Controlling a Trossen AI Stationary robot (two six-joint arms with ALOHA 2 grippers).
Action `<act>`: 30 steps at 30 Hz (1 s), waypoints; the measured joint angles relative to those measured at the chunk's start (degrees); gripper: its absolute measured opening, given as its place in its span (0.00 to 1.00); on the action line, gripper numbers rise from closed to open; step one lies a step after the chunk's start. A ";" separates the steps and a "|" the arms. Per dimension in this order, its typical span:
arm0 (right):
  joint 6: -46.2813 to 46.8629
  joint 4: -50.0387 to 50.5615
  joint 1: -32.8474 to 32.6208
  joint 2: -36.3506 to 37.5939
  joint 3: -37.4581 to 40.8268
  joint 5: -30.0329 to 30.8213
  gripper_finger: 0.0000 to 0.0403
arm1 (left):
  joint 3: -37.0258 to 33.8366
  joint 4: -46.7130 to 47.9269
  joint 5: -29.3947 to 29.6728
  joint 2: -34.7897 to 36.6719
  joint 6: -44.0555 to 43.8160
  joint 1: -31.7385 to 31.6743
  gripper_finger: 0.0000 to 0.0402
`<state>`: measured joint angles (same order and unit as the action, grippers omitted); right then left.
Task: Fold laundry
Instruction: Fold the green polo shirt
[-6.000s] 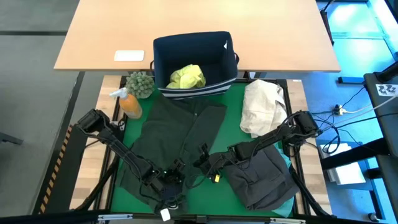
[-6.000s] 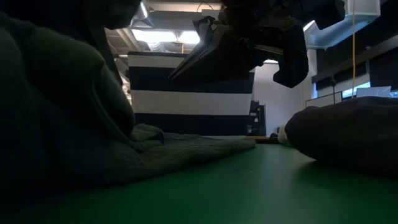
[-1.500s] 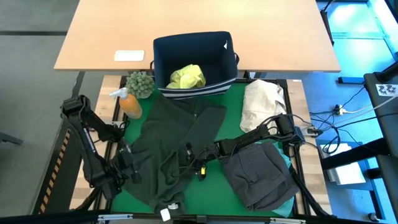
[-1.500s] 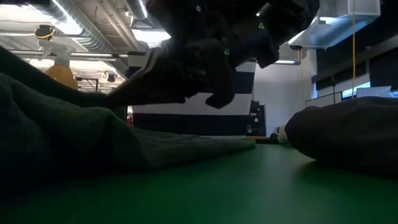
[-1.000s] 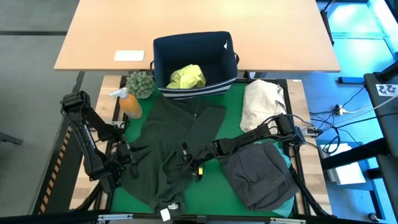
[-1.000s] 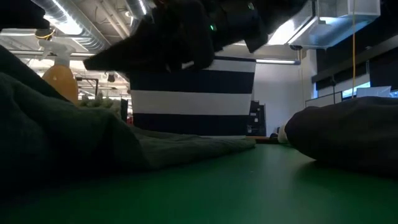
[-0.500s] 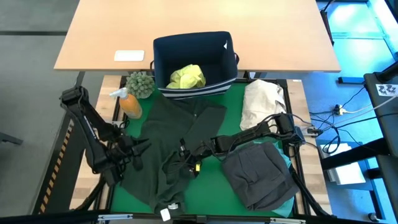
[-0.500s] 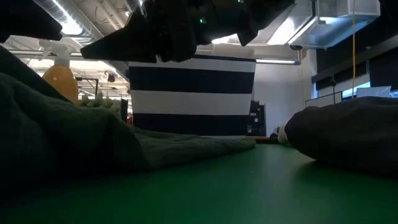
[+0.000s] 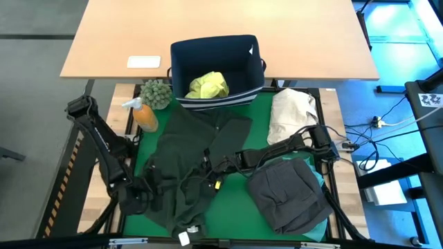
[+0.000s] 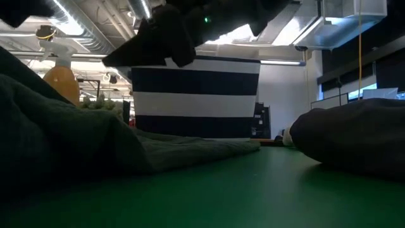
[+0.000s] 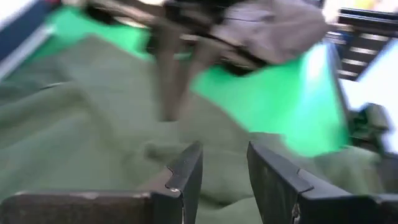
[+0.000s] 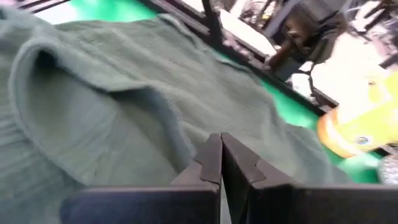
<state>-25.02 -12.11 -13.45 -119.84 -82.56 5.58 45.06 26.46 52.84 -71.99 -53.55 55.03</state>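
A dark olive garment [image 9: 187, 142] lies spread on the green mat [image 9: 232, 207], with a rumpled fold near its middle. My left gripper [image 9: 152, 189] hovers open over the garment's left front part, and the cloth [image 11: 93, 124] shows beyond its parted fingers. My right gripper [image 9: 206, 173] is shut above the garment's middle; in the right wrist view [image 12: 221, 146] its tips are together over the cloth [image 12: 124, 93]. In the low view it hangs clear of the garment [image 10: 63, 139]. A charcoal grey garment [image 9: 287, 197] lies folded at the front right.
A navy bin [image 9: 181, 66] holding a yellow-green shirt [image 9: 208, 85] stands at the far edge. A cream bundle [image 9: 294, 116] lies at the right. An orange bottle [image 9: 144, 116] and a small plant [image 9: 156, 93] stand at the far left. Bare mat shows between the two garments.
My left gripper has swung up and to the left and turned at the wrist, staying open over the olive garment's left part. The garment has kept its shape.
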 joint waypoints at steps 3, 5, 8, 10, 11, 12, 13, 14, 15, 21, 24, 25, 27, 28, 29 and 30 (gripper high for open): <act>0.01 2.50 0.00 1.44 0.00 1.02 0.01 | 0.02 -6.92 -7.53 -0.98 8.57 -4.03 0.30; 0.08 4.12 -0.02 2.45 0.00 1.79 0.01 | 0.02 -8.85 -12.70 -2.09 12.20 -6.29 0.30; 0.60 6.79 -0.02 3.47 0.00 2.72 0.01 | 0.02 -10.44 -21.49 -3.99 16.31 -9.33 0.30; 0.63 8.84 -0.02 3.87 0.00 2.93 0.01 | 0.02 -11.09 -26.19 -4.55 17.60 -10.77 0.30; 0.64 9.71 -0.02 3.96 0.00 2.95 0.01 | 0.04 -11.41 -28.49 -4.58 17.71 -11.41 0.30; 0.65 10.21 -0.02 3.99 0.00 2.97 0.01 | 0.04 -11.36 -30.72 -4.58 17.72 -11.91 0.30; 0.69 10.64 -0.02 3.99 0.00 2.97 0.01 | 0.04 -11.37 -32.74 -4.59 17.70 -12.33 0.30; 0.69 11.06 -0.02 3.99 0.00 2.98 0.01 | 0.14 -11.49 -34.47 -4.63 17.73 -12.79 0.30; 0.69 11.26 -0.02 3.99 0.00 2.97 0.01 | 0.49 -11.46 -35.72 -4.65 17.90 -13.23 0.30; 0.69 12.50 -0.02 4.25 0.00 2.97 0.01 | 3.82 -11.81 -41.05 -5.77 21.03 -15.47 0.30; 0.73 13.20 -0.02 5.33 0.00 3.06 0.01 | 6.18 -11.95 -41.80 -7.12 24.07 -15.65 0.30; 0.73 14.20 -0.02 5.94 0.02 3.48 0.01 | 6.76 -11.41 -41.88 -7.57 24.82 -15.71 0.30; 0.93 14.70 -0.09 6.93 0.00 4.27 0.01 | 8.10 -9.55 -41.94 -8.64 25.66 -15.92 0.30; 1.15 15.46 -0.09 7.39 0.00 4.48 0.01 | 8.85 -7.94 -42.02 -9.14 25.67 -16.09 0.30; 1.77 15.98 -0.09 7.93 0.00 4.50 0.01 | 9.49 -6.20 -42.03 -9.56 25.57 -16.40 0.30; 2.18 16.44 -0.07 8.32 0.00 4.48 0.01 | 10.09 -5.12 -42.12 -9.95 25.08 -16.66 0.30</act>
<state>-22.85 4.33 -13.52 -111.52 -82.56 10.07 55.15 21.35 10.72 -81.94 -28.47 38.37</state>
